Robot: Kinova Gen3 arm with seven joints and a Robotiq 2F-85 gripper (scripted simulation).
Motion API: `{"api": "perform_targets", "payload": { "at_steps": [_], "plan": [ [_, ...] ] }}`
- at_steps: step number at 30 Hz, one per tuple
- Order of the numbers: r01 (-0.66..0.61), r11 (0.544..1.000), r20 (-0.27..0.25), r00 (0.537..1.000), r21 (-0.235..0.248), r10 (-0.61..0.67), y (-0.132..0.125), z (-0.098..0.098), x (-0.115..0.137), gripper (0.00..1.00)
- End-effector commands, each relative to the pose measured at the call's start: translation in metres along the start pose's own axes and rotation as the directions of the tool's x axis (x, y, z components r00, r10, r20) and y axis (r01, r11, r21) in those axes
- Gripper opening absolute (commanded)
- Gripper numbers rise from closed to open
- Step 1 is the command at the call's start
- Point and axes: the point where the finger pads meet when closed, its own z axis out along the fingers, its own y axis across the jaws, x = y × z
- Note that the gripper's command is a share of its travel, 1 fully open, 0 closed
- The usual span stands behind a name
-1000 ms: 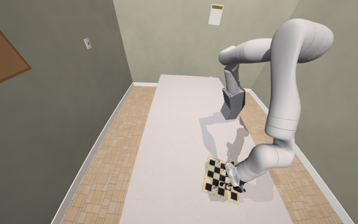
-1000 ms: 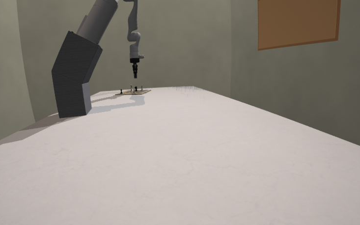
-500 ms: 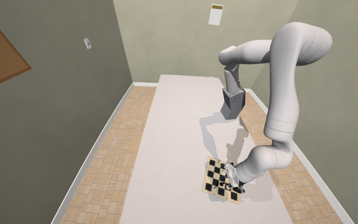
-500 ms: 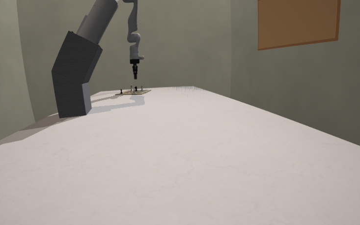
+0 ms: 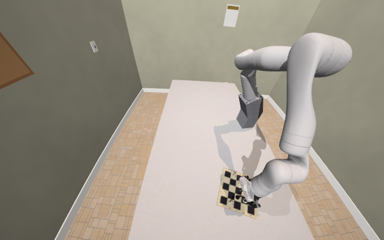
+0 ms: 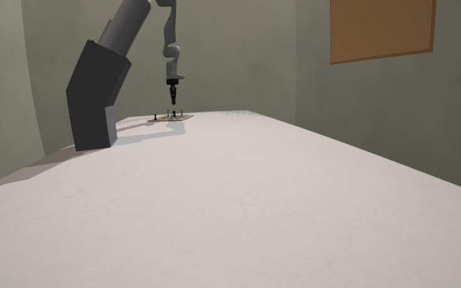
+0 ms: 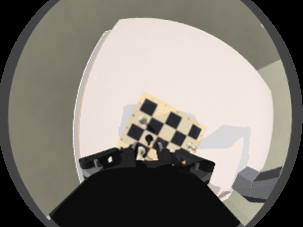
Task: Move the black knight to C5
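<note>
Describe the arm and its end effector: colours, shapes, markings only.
The arm is smooth, rounded and pale grey-white, built of tubular links with thin seam lines at the joints. It rises from an angular dark grey pedestal. The end effector is black and narrow, below a black wrist collar. No cables or logos are visible.

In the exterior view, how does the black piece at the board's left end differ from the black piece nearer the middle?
The left-end black chess piece stands alone; the middle black chess piece has pale pieces beside it. The black claw hangs almost above the middle one, aside of the left-end one. Both stand upright on the tan checkered board, unheld.
</note>
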Motion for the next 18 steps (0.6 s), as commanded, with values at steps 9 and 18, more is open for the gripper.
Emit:
{"api": "perform_targets", "payload": {
  "at_steps": [9,18],
  "plan": [
    [0.006,1.000,0.001,1.000,0.000,-0.006,-0.001,0.016,0.001,0.37],
    [0.006,1.000,0.001,1.000,0.002,-0.006,-0.001,0.024,0.001,0.37]
  ]
}}
